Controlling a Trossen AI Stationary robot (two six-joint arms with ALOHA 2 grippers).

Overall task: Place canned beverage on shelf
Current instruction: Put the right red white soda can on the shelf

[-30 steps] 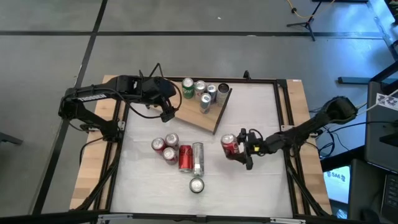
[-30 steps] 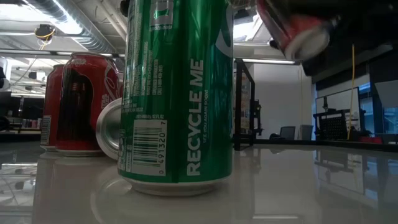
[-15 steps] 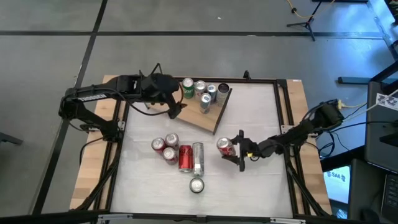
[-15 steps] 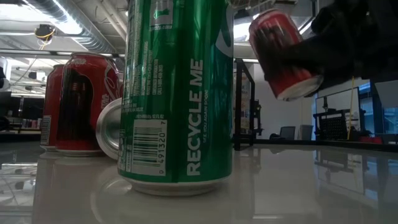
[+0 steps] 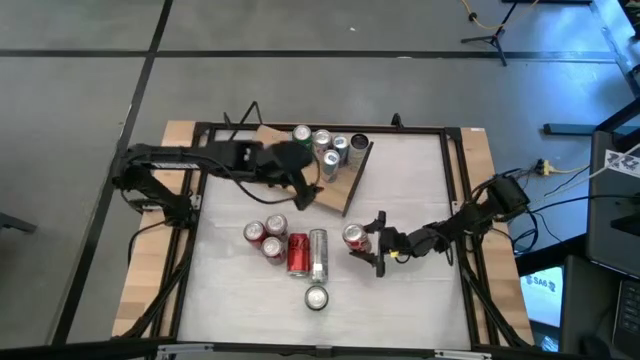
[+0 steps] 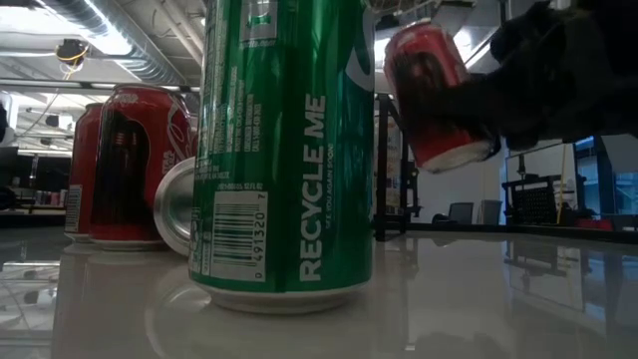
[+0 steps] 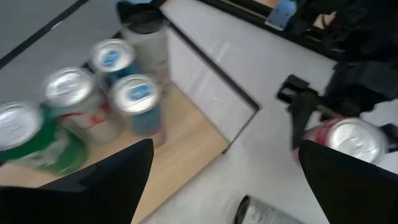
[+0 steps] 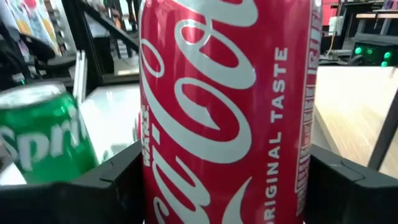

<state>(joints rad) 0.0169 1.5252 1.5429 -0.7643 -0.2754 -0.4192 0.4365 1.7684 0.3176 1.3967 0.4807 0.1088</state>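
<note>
Right gripper (image 5: 368,245) clamped on a red cola can (image 5: 354,236), held clear of the table (image 5: 420,300) just right of the loose cluster at centre. From the low view, that can (image 6: 429,95) seen tilted in mid-air, base angled down, dark fingers wrapped round its far side. From the right wrist view, only the can's label (image 8: 227,106) filling the picture between two fingers (image 8: 348,183), with a green can (image 8: 43,140) beyond it.

Shelf (image 5: 335,185) lying angled at the table's back centre, carrying a row of cans (image 5: 330,148): one green, three silver-topped, one dark. In the left wrist view, the same cans (image 7: 134,102) up close on the wood, a dark tumbler-like one at the board's corner, plus the held red can's silver top (image 7: 354,137) across the white surface.

Left gripper (image 5: 303,188) reaching in over the shelf's near edge, beside the green can; fingers (image 7: 106,180) spread wide with nothing between them.

On the table: three upright red cans (image 5: 262,238), a red can (image 5: 298,254) and a silver can (image 5: 319,254) lying side by side, one upright can (image 5: 316,298) nearest the front. Low view dominated by that front can (image 6: 284,150), green-sided here though only its silver top shows from above.
</note>
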